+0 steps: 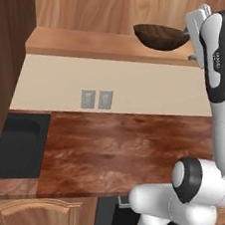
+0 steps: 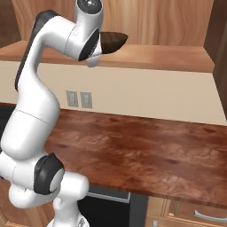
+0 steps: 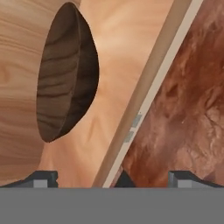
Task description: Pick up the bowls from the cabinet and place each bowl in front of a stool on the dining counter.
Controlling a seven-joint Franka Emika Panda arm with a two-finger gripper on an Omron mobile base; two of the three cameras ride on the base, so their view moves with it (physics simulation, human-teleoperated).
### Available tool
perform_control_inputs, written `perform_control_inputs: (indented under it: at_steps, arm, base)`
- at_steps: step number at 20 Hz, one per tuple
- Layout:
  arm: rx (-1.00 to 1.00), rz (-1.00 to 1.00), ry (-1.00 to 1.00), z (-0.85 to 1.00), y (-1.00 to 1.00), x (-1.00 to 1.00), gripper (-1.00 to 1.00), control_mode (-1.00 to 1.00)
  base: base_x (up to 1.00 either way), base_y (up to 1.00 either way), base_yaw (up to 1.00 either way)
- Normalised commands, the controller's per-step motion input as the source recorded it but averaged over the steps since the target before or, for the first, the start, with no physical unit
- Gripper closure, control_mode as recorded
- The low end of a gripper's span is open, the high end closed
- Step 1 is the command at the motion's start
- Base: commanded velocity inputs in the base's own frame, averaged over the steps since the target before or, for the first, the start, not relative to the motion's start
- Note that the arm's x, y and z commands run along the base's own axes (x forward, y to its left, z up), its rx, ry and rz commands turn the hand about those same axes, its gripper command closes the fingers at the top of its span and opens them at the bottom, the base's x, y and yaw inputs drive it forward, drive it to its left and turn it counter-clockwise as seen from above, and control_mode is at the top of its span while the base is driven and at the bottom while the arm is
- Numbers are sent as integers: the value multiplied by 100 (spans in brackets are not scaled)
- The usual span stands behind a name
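one wide, shallow dark brown wooden bowl (image 1: 161, 36) was seen standing upright on the flat shelf board of the light tan wood-grain cabinet (image 1: 93, 44), with the wood-grain back panel rising behind it. nothing was visible inside the bowl as far as its rim allowed a look. no other bowl could be made out in these pictures.

the white arm with dark joints (image 1: 217, 58) was raised to shelf height, its hand level with the bowl and close beside it, which was judged to be an approach for a first grasp. in the right base view the bowl (image 2: 111, 42) was half covered by the arm's upper joint. in the hand view, rolled on its side, the bowl (image 3: 65, 74) was seen edge-on ahead and apart from the two small dark finger tips, with the gripper (image 3: 111, 178) spread wide and nothing held between its jaws. the wide spread was judged to suit the bowl's thick rim, which would have to pass between the fingers.

below the shelf a cream wall strip carried two grey wall sockets (image 1: 96, 99). under that lay a glossy reddish-brown wood-grain worktop (image 1: 124, 151) with a black sink (image 1: 14, 147) let into its left end; nothing was seen lying in the sink or on the worktop. light tan arched cupboard doors (image 1: 31, 214) were visible beneath.

no bowl had yet been lifted, so the task was judged to be at its start.
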Motion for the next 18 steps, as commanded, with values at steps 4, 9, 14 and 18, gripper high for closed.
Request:
perform_control_inputs:
  at_steps: [4,9,14,18]
  arm:
    - [2,0,4,0,0,62,-100,-100]
    - [2,0,2,0,0,54,-100,-100]
    - [0,0,0,0,0,41,-100,-100]
    - [0,0,0,-1,0,31,-100,-100]
  base:
    - [0,0,0]
    - [0,0,0]
    - [0,0,0]
    - [0,0,0]
